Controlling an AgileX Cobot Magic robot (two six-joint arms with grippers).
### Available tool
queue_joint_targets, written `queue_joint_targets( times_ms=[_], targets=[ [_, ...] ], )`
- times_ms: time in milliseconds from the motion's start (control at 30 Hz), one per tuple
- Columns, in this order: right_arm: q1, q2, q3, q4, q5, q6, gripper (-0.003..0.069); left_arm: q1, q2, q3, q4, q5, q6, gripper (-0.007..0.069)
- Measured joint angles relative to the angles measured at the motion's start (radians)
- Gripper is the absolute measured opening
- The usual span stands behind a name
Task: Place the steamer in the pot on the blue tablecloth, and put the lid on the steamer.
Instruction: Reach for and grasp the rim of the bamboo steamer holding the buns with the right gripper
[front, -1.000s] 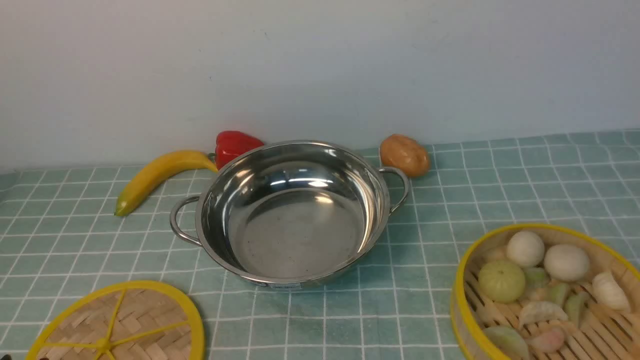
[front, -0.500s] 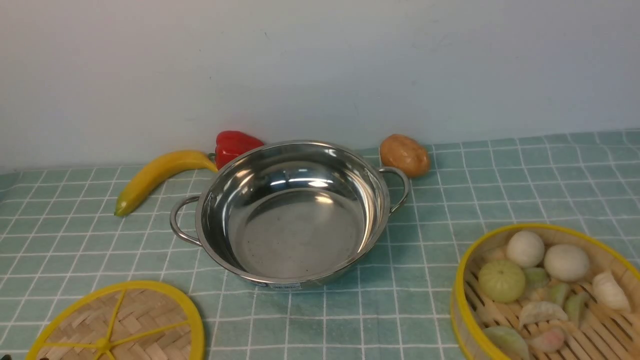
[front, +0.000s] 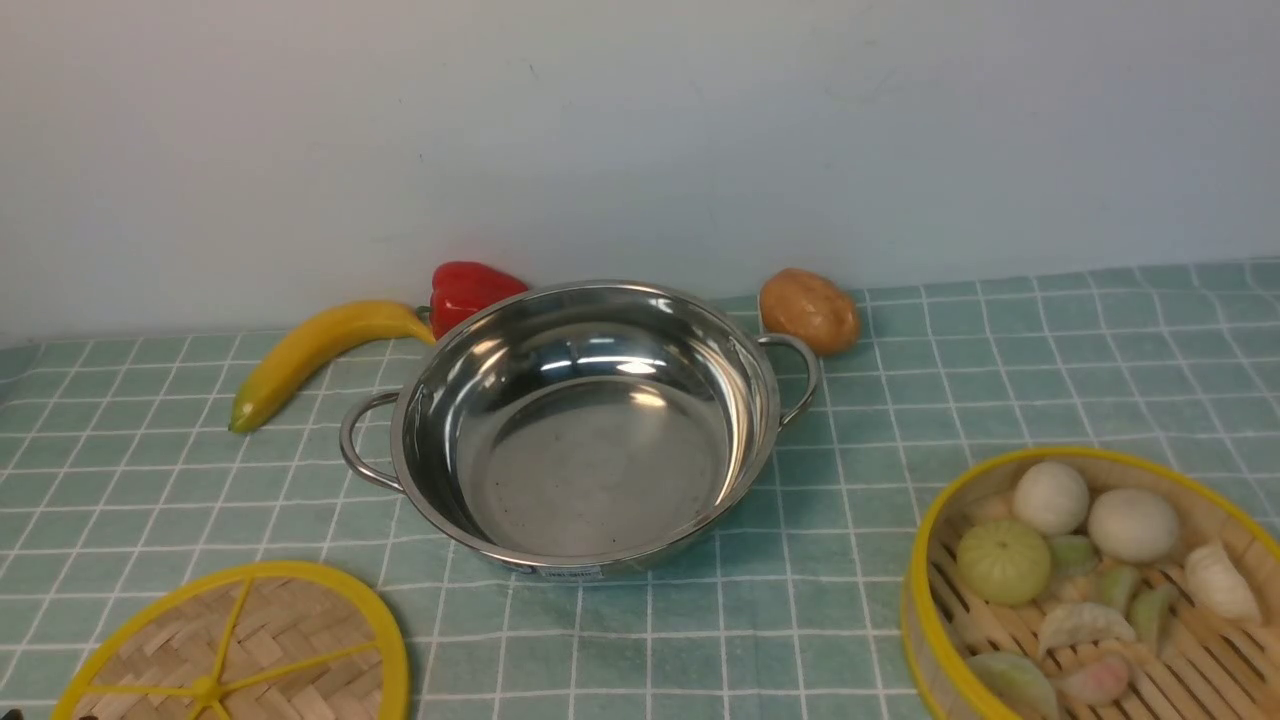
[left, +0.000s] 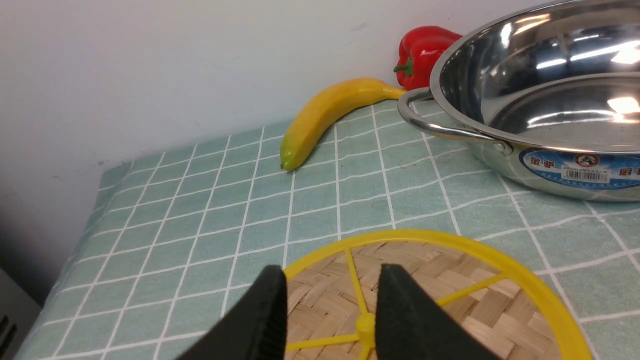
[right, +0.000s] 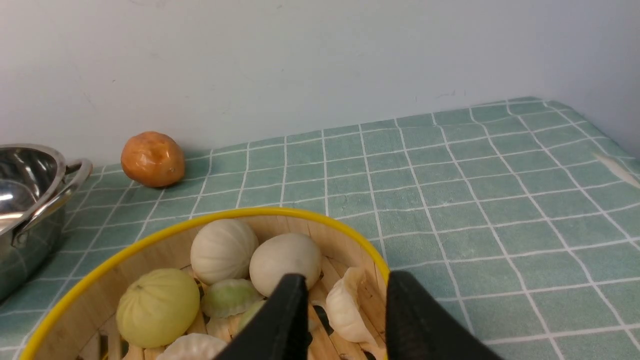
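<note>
1. Steamer (right: 210, 216): sits ahead of and below the right gripper (right: 345, 280), on the tablecloth (front: 1000, 380) at the robot's right. It is not yet in the pot.
2. Right gripper: fingers parted, nothing between them. It hangs high by the near side of the steamer, above the level of the food. Probably placed there to take the wall at the rim.
3. Contents, just past the fingertips: two white buns (right: 222, 252), one pale green bun (right: 157, 306) and several dumplings (right: 347, 305). All lie loose on the slats, so the basket likely needs a level carry.
4. Left gripper (left: 330, 272): fingers parted and empty, poised well above the lid. It does not touch the weave.
5. Lid (left: 435, 295): lies flat on the tablecloth under the left gripper, spokes upward. One spoke shows between the fingers, running toward the hub, which is probably the intended hold.
6. Pot (front: 600, 470): stands ahead of both grippers and between them, mouth up, empty. It is near the lid and farther from the steamer. Its central place suits either arm reaching it.
7. Tablecloth: lies under every item listed.
8. Beyond the pot, along the wall (front: 640, 130): a banana (front: 310, 355), a red pepper (front: 470, 288) and a brown round fruit (front: 810, 310). They appear clear of the likely path from steamer to pot.
</note>
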Motion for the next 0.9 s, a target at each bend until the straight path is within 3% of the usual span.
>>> queue_joint_targets(
  times_ms=[267,333,467,667,767,900],
  targets=[
    [0.0,0.0,0.0,0.01,-0.047,0.03,0.0242,0.0,0.0,0.0,0.0,0.0,0.0,0.0243],
    [0.0,0.0,-0.004,0.072,-0.122,0.073,0.0242,0.0,0.0,0.0,0.0,0.0,0.0,0.0243],
    [0.0,-0.001,-0.092,0.113,-0.124,0.07,0.0242,0.0,0.0,0.0,0.0,0.0,0.0,0.0243],
    [0.0,-0.003,-0.361,0.134,0.125,0.048,0.0242,0.0,0.0,0.0,0.0,0.0,0.0,0.0243],
    [0.0,-0.003,-0.415,0.153,0.253,0.049,0.0242,0.0,0.0,0.0,0.0,0.0,0.0,0.0243],
    [0.0,-0.003,-0.423,0.179,0.3,0.049,0.0242,0.0,0.0,0.0,0.0,0.0,0.0,0.0243]
  ],
)
